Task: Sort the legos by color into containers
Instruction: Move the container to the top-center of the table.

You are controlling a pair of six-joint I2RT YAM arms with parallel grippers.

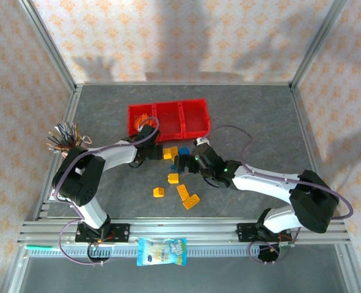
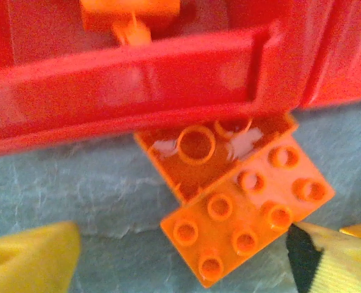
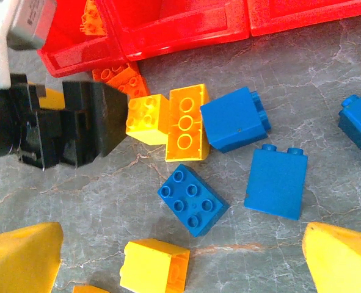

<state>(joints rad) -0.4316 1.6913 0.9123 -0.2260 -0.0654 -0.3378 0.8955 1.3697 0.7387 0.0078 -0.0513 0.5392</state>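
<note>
A blue-and-white packet lies at the near edge, between the two arm bases. Farther in on the grey table, a few orange and yellow bricks are scattered loose, well short of the bins.

Beyond them the right gripper hangs over a cluster of bricks, its yellow fingers spread wide and holding nothing. A yellow brick lies on the table between the fingertips and touches neither. Just past it lie a rectangular blue brick and a smooth-faced blue brick. Past those, two yellow bricks lie side by side, touching a third blue brick.

The left gripper sits just left of that cluster, close against the front wall of the red bins. Its jaws are also wide apart and empty. A flat orange brick lies studs-up on the table between its fingertips, up against the right one. It touches an upturned orange piece tucked under the bin's rim. Inside that bin another orange brick shows.

The bins stand joined in a row at the far middle of the table. A cup of pens stands at the left edge.
</note>
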